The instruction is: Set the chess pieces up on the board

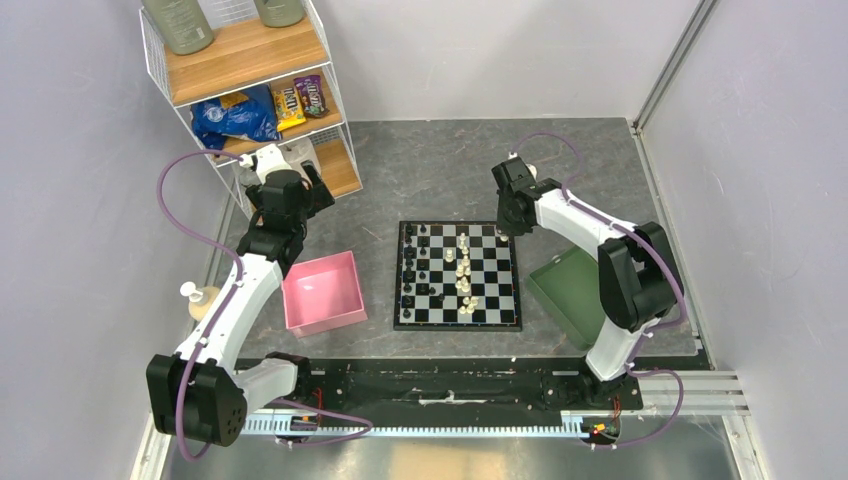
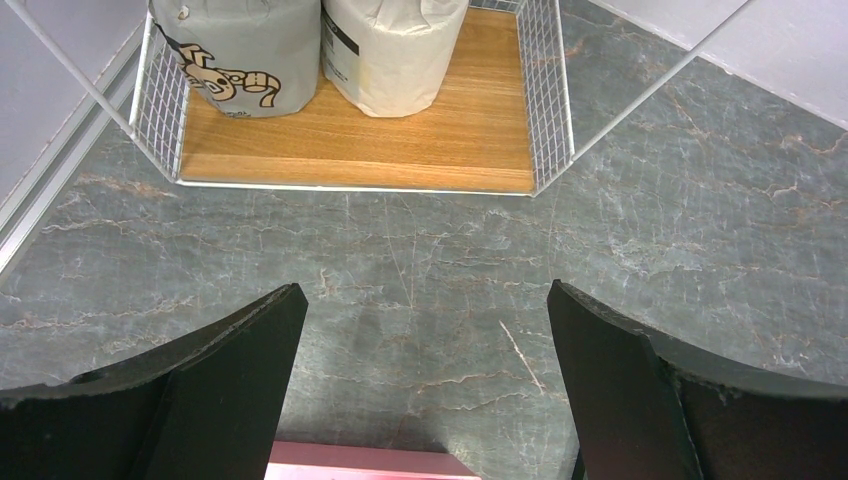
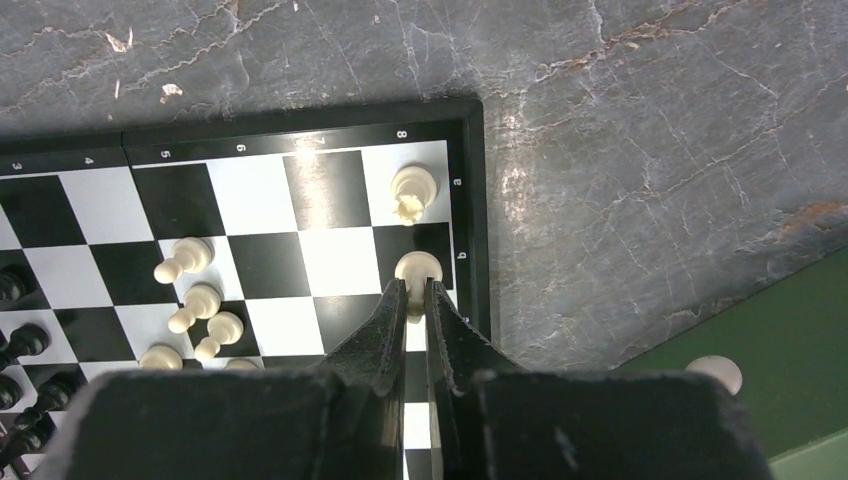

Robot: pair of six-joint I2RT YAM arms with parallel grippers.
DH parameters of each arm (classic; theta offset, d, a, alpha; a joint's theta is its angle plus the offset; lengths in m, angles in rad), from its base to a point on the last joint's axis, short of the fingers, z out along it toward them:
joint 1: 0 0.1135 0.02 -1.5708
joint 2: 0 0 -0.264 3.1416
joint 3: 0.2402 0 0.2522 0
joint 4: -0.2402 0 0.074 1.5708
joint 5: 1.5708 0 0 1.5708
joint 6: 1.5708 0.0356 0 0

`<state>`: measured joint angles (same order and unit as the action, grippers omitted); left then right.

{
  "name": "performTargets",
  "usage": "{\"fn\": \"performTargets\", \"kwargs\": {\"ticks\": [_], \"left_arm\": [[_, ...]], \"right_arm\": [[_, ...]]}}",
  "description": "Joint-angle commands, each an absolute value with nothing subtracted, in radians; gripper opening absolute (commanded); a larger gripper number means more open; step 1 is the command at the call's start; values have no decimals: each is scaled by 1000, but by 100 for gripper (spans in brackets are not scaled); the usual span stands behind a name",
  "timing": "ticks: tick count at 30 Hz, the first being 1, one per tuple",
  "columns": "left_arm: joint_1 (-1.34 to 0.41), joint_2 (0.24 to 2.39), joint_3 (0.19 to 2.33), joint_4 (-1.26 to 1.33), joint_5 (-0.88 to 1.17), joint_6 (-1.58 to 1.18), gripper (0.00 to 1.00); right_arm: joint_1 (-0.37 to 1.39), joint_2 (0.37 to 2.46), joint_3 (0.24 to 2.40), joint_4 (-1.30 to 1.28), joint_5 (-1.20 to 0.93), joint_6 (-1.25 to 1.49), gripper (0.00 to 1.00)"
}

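Note:
The chequered board (image 1: pixel 458 316) lies mid-table with black pieces (image 1: pixel 412 270) along its left side and cream-white pieces (image 1: pixel 464 272) in a column near the middle. My right gripper (image 3: pixel 414 287) is over the board's far right corner (image 3: pixel 468 150), shut on a cream-white piece (image 3: pixel 417 268) above a black edge square. Another white piece (image 3: pixel 412 190) stands on the corner square just beyond. Several white pawns (image 3: pixel 200 300) stand to the left. My left gripper (image 2: pixel 420 330) is open and empty over bare table, beyond the pink tray (image 1: pixel 323 292).
A green tray (image 1: pixel 570 300) lies right of the board; a white piece (image 3: pixel 716 372) shows in it. A wire shelf (image 1: pixel 250 90) with snacks and paper rolls (image 2: pixel 330 45) stands at the back left. A small bottle (image 1: pixel 200 298) sits by the left arm.

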<state>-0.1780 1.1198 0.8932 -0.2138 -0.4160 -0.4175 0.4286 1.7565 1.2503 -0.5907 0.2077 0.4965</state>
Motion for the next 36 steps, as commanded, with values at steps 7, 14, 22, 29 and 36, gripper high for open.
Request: {"fn": "performTargets", "kwargs": {"ticks": [7, 14, 22, 29, 36], "left_arm": [[-175, 1119, 891, -173, -417, -403, 100], [-175, 1122, 890, -170, -416, -403, 100], [-175, 1120, 891, -173, -413, -404, 100], [-175, 1123, 899, -175, -408, -406, 100], [-175, 1123, 905, -178, -406, -405, 100]], "right_arm": [[426, 1810, 1255, -554, 187, 494, 14], [426, 1812, 1250, -555, 191, 495, 27], [425, 1760, 1278, -590, 190, 476, 44], [454, 1650, 1302, -616, 172, 470, 50], [554, 1686, 1368, -623, 137, 491, 50]]}}
